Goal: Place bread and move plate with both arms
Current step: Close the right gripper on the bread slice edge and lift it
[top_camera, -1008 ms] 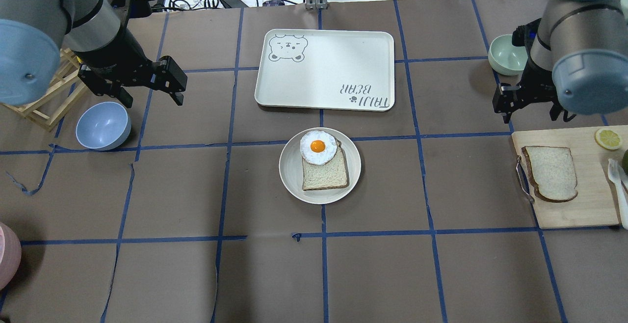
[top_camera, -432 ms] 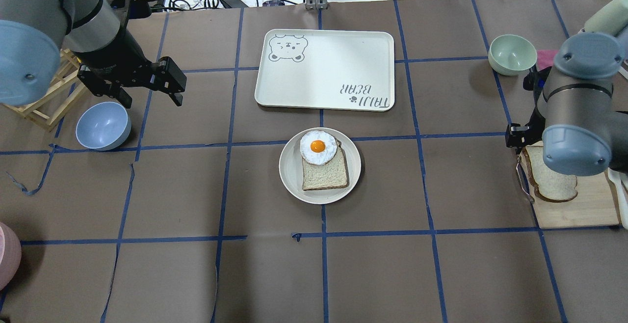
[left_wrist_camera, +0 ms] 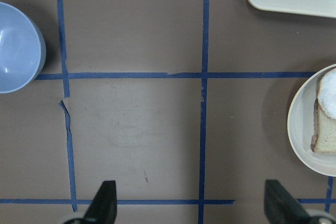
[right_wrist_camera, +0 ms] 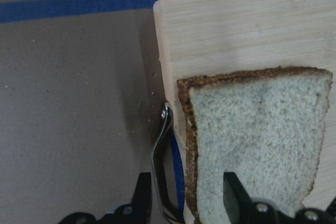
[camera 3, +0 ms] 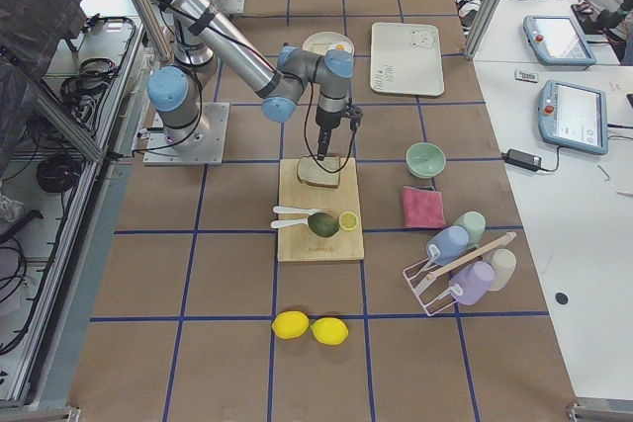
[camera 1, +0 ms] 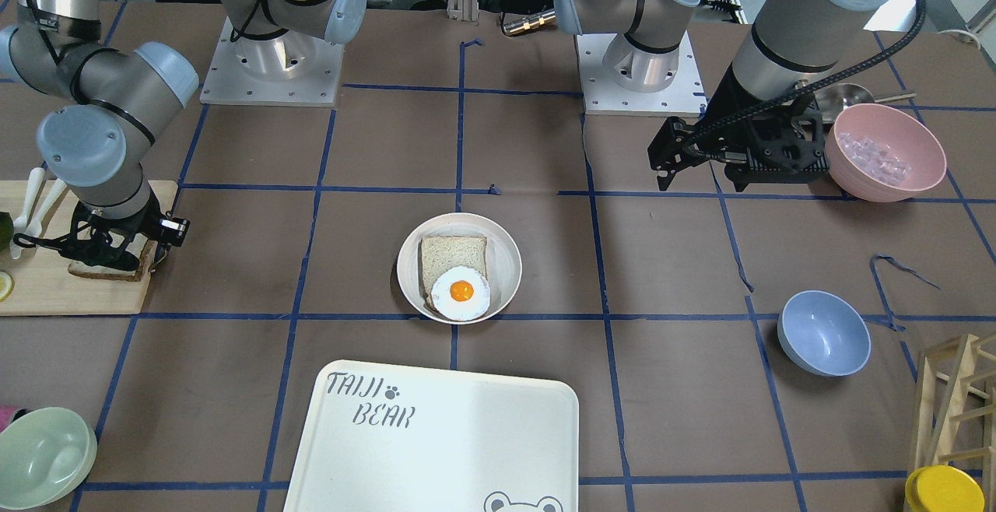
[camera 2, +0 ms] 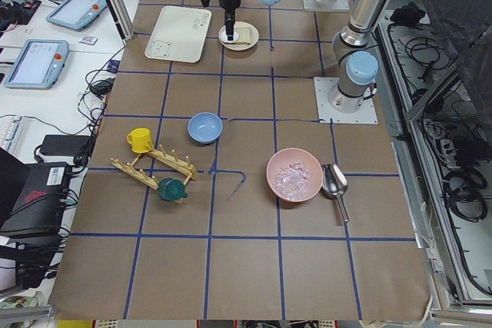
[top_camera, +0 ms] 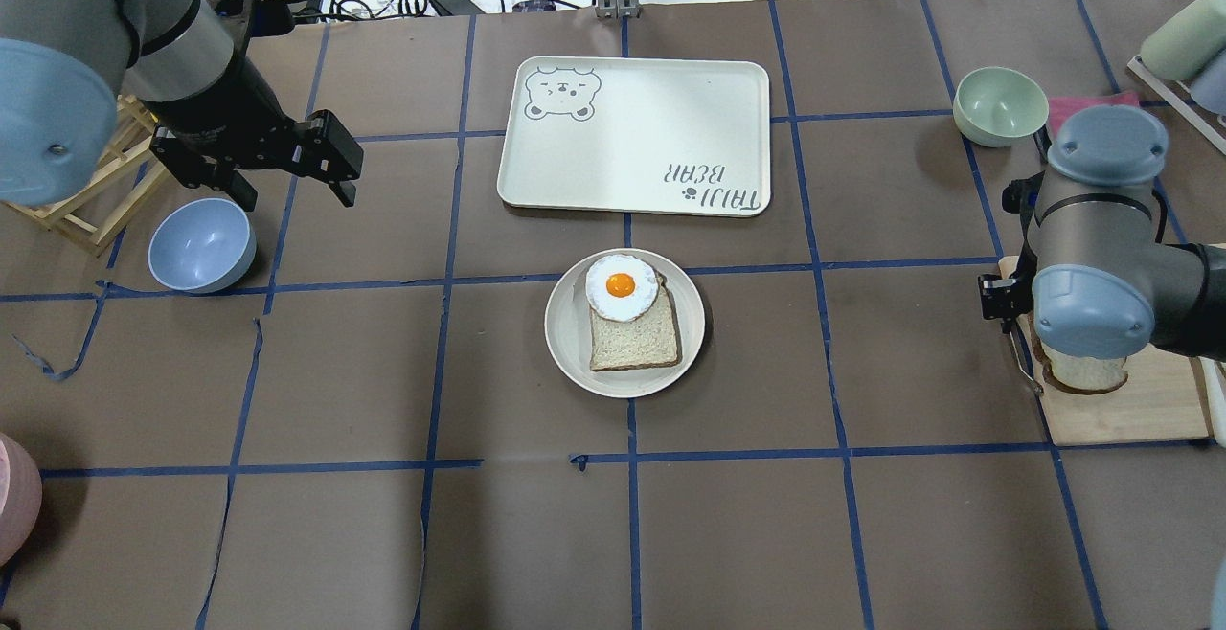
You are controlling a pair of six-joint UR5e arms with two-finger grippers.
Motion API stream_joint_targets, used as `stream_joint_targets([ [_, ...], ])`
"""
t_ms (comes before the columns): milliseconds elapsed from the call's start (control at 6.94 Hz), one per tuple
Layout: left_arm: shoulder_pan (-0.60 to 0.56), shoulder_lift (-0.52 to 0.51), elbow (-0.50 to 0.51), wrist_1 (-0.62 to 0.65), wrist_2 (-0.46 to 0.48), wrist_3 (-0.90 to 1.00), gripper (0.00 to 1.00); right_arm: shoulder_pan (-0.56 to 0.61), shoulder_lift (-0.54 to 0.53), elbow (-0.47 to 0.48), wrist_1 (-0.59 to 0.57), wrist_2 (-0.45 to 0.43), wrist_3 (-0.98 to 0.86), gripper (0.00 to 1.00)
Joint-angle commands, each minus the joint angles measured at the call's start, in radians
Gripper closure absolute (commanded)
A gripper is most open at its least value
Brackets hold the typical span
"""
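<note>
The bread, with a dark crust, lies flat on a wooden cutting board at the table's right. Only its rounded end shows under my right wrist from overhead. My right gripper is open and low over the slice, one finger on each side of its left crust edge. It also shows in the front view. The round cream plate sits mid-table and holds a squarer slice with a fried egg. My left gripper is open and empty, hovering far left of the plate.
The "TAIJI BEAR" tray lies behind the plate. A blue bowl and a wooden rack are by my left arm. A green bowl is at the back right. A pink bowl is at the left front.
My right arm has swung toward the cutting board and come down over the bread, covering most of it from overhead. The left arm, the plate and the egg have not moved.
</note>
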Motion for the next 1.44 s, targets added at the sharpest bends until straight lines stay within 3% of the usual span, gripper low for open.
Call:
stream_joint_targets([
  [0,0.0,-0.001,0.0,0.007,0.0,0.0,0.0,0.0,0.008,0.008,0.0,-0.031,0.003,0.6],
  [288,0.0,-0.003,0.002,0.01,-0.003,0.0,0.0,0.001,0.008,0.008,0.004,-0.046,0.011,0.81],
  [432,0.0,-0.002,0.0,0.01,-0.001,0.0,0.0,0.001,0.008,0.008,0.006,-0.046,0.014,0.96],
  [1008,0.0,0.0,0.002,0.01,-0.001,0.0,0.0,0.001,-0.013,0.005,0.017,-0.067,0.016,1.0],
  [1297,0.002,0.0,0.002,0.01,0.0,0.0,0.0,0.011,-0.11,-0.01,0.082,-0.049,0.023,1.0],
])
